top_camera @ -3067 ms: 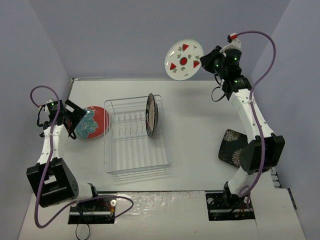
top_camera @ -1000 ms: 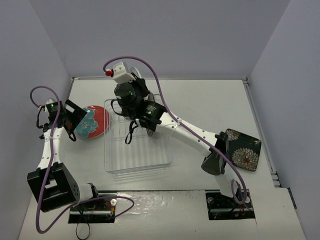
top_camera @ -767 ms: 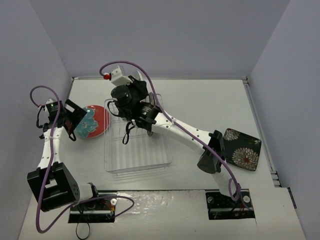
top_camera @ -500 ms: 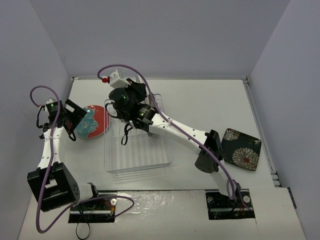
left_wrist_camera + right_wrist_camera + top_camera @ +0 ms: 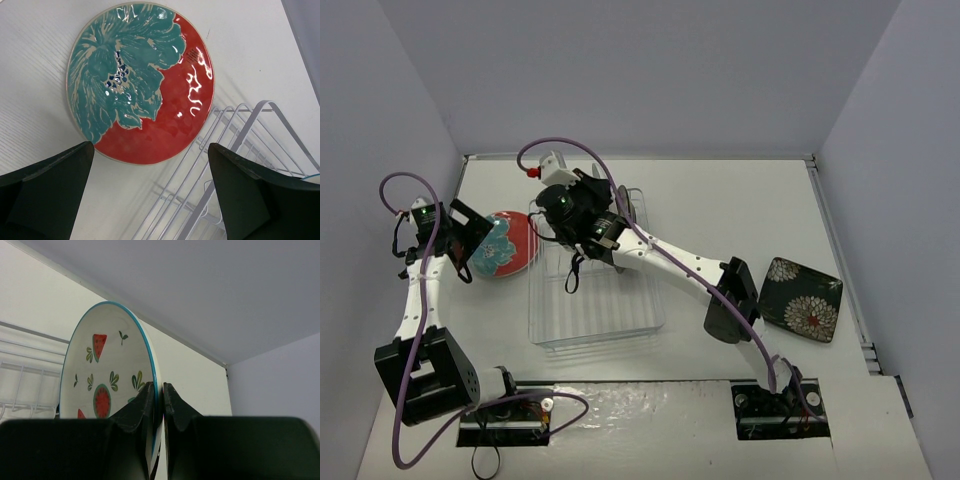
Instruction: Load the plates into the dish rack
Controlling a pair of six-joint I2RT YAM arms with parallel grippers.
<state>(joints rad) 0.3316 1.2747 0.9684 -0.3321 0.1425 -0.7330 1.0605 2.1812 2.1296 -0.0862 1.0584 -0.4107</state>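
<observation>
Above rack (image 5: pixel 597 312), right gripper (image 5: pixel 158 390) pinches watermelon plate (image 5: pixel 107 372), seen wrist-side only; left gripper (image 5: pixel 150 147) spread.

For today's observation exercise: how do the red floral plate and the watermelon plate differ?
The red plate lies flat on the table, ungripped; the watermelon plate is held on edge, pinched by the right end effector. The red plate bears a teal flower; the watermelon plate is white, blue-rimmed. Both are round.
</observation>
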